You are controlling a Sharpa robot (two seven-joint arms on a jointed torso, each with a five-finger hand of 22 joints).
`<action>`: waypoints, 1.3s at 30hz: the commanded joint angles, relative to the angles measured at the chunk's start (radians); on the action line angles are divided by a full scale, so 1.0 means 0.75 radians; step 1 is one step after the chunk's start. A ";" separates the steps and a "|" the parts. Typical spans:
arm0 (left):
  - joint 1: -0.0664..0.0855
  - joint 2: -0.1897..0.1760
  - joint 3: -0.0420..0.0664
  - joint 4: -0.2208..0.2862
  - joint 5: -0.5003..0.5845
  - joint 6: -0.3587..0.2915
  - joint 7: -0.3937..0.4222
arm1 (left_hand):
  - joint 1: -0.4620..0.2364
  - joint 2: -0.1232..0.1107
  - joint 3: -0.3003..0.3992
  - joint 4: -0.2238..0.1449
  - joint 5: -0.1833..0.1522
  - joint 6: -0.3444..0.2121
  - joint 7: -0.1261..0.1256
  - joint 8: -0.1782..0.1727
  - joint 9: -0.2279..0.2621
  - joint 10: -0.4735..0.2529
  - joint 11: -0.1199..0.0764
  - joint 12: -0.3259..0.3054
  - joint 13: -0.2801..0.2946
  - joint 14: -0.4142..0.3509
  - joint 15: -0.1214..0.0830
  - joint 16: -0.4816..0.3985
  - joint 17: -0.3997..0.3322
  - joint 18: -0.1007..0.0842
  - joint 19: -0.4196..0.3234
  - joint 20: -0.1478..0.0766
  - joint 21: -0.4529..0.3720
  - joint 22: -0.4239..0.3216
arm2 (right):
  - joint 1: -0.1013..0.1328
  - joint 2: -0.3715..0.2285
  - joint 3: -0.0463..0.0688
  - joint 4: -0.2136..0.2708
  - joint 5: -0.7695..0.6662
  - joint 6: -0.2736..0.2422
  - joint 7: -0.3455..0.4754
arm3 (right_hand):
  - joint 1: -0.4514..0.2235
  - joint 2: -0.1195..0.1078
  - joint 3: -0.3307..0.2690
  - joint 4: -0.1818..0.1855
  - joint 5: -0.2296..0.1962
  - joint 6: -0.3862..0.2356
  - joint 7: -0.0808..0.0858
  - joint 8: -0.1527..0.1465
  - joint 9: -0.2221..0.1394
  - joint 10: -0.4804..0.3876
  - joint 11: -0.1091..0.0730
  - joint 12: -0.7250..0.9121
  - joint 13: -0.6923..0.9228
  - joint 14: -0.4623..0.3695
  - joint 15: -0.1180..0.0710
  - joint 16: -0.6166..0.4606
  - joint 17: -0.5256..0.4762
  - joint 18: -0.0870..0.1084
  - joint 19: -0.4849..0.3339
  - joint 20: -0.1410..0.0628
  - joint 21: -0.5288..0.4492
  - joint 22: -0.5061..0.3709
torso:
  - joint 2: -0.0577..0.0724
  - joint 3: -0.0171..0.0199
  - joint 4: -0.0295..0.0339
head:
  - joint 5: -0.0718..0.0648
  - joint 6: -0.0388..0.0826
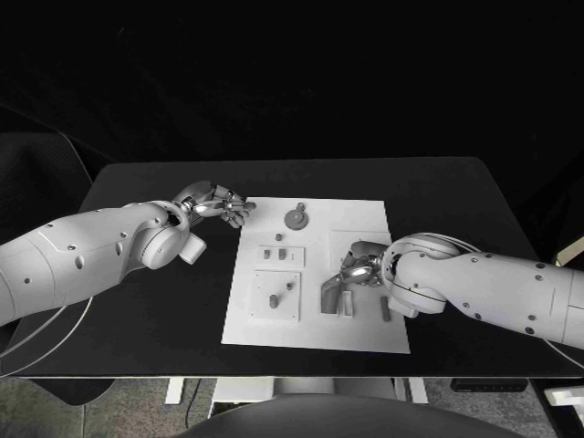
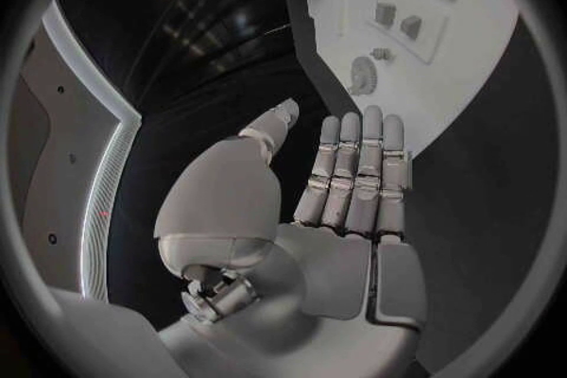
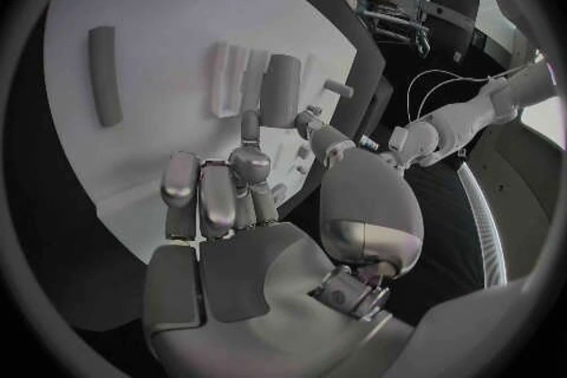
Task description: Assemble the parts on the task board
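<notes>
The task board [image 1: 321, 274] lies flat in the middle of the black counter [image 1: 148, 315], its long side running from near to far. In the head view, a round grey part [image 1: 297, 218] sits near the board's far edge, two small pegs [image 1: 277, 253] stand on a raised square below it, and another raised plate [image 1: 276, 297] carries small pieces further toward the near left. The left hand [image 1: 217, 205] hovers just beside the board's far left corner, over bare counter, its fingers gathered and holding nothing that can be seen. The right hand [image 1: 359, 266] is over the board's right half, fingers curled down toward an upright grey part [image 1: 334, 296]; whether they touch it cannot be told here, since the wrist blocks the contact. A slim grey bar [image 1: 384, 307] lies just beside the right forearm.

In the left wrist view, the left hand [image 2: 352, 180] shows straight fingers [image 2: 369, 151] held side by side (thumb apart), empty, with the board [image 2: 472, 66] and the round part [image 2: 365, 76] beyond them.

In the right wrist view, the right hand [image 3: 231, 198] has fingers [image 3: 180, 189] loosely bent, the thumb and index finger pinching a grey block [image 3: 280, 90]. The bar [image 3: 104, 76] lies apart on the board [image 3: 165, 9].
</notes>
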State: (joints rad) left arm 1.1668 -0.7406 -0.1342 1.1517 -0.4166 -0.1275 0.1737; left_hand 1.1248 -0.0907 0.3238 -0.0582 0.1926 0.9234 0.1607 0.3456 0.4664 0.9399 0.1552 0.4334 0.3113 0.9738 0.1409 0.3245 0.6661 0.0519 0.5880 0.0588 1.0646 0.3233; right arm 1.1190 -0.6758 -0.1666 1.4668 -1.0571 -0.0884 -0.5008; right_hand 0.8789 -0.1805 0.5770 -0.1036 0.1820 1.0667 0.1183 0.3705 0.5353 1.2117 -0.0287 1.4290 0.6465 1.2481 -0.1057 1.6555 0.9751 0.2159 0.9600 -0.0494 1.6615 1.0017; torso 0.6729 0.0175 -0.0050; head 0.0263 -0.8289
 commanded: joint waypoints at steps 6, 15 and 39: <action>0.001 0.001 0.000 0.002 -0.009 0.036 -0.011 | -0.015 0.002 0.002 0.009 0.002 0.000 -0.004 -0.006 0.000 0.001 0.000 -0.007 0.002 -0.005 0.004 -0.008 -0.002 0.006 -0.007 -0.001 -0.006 0.002 | 0.000 0.000 0.003 -0.040 0.159 0.033 0.020 | 0.127 0.128 0.045 -0.036 0.004 0.032 0.019 0.004 0.004 0.002 -0.005 0.007 0.002 0.001 -0.007 0.034 0.002 0.061 0.002 -0.003 0.188 0.001 | 0.000 0.0003 -0.0005 | 0.001 0.001; 0.001 0.002 -0.001 0.002 -0.017 0.050 -0.024 | -0.015 0.002 0.002 0.009 0.002 -0.001 -0.004 -0.007 0.000 0.000 0.000 -0.008 0.001 -0.005 0.004 -0.008 -0.002 0.006 -0.007 -0.001 -0.006 0.002 | 0.018 0.010 0.011 -0.073 0.222 0.071 0.036 | 0.127 0.128 0.044 -0.036 0.003 0.032 0.019 0.004 0.004 0.002 -0.005 0.007 0.002 0.001 -0.007 0.034 0.002 0.061 0.002 -0.003 0.188 0.002 | 0.000 0.0003 -0.0007 | 0.001 0.000; 0.001 0.005 -0.003 -0.002 -0.034 0.075 -0.048 | -0.016 0.000 0.001 0.009 0.002 -0.003 -0.004 -0.008 -0.001 -0.003 0.001 -0.011 0.001 -0.005 0.004 -0.010 -0.003 0.006 -0.008 -0.001 -0.006 0.002 | 0.058 0.042 0.020 -0.114 0.302 0.354 0.026 | 0.129 0.128 0.044 -0.036 0.003 0.031 0.019 0.003 0.004 0.002 -0.005 0.007 0.002 0.000 -0.007 0.034 0.002 0.061 0.002 -0.002 0.187 0.002 | 0.000 -0.0002 -0.0005 | 0.003 -0.003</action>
State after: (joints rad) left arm 1.1668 -0.7386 -0.1370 1.1491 -0.4345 -0.0908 0.1392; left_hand 1.1248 -0.0907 0.3239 -0.0582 0.1926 0.9234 0.1607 0.3455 0.4664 0.9399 0.1552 0.4297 0.3113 0.9738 0.1409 0.3207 0.6653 0.0518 0.5880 0.0588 1.0646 0.3233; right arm 1.1613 -0.6465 -0.1519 1.3855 -0.8530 0.0913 -0.4804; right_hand 0.8876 -0.1785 0.5769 -0.1041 0.1773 1.0697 0.1153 0.3710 0.5374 1.2096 -0.0266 1.4289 0.6461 1.2463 -0.1043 1.6555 0.9757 0.2154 0.9629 -0.0459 1.6614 1.0022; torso 0.6727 0.0173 -0.0053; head 0.0282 -0.8307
